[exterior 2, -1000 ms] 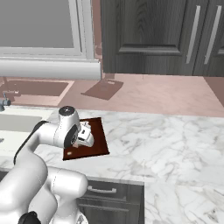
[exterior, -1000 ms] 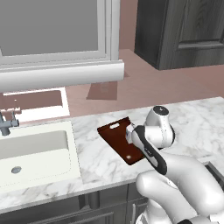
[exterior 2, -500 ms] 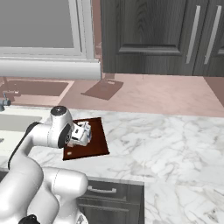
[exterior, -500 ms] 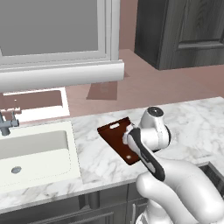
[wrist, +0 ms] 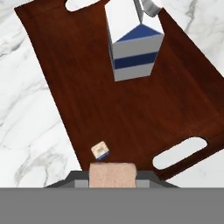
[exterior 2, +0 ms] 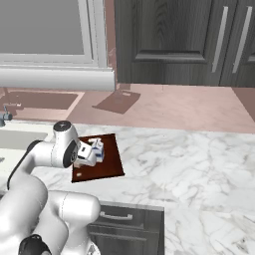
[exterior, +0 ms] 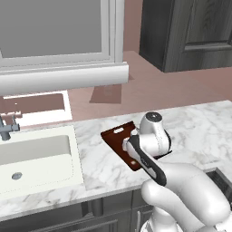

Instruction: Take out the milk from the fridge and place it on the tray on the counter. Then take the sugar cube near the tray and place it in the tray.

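Note:
The dark reddish-brown tray (wrist: 131,100) lies on the white marble counter (exterior 2: 174,159). The milk (wrist: 133,43), a white carton with a blue band, stands upright on the tray's far part, and it shows beside my hand as the milk (exterior 2: 98,148). My gripper (wrist: 112,176) hovers just above the tray's near edge, shut on a tan block, the sugar cube (wrist: 112,171). A tiny pale cube with a dark mark (wrist: 100,150) lies on the tray just ahead of the fingers. From the left base, my arm covers most of the tray (exterior: 116,136). The fridge is out of view.
A white sink (exterior: 36,158) with a grey faucet (exterior: 7,129) is set into the counter left of the tray. A window sill (exterior: 63,77) runs behind. Dark wood-panelled cabinets (exterior 2: 199,40) stand at the back right. Bare marble stretches to the right.
My arm has drifted slightly to the left over the tray. The gripper stays shut on the tan block, and the milk has not moved.

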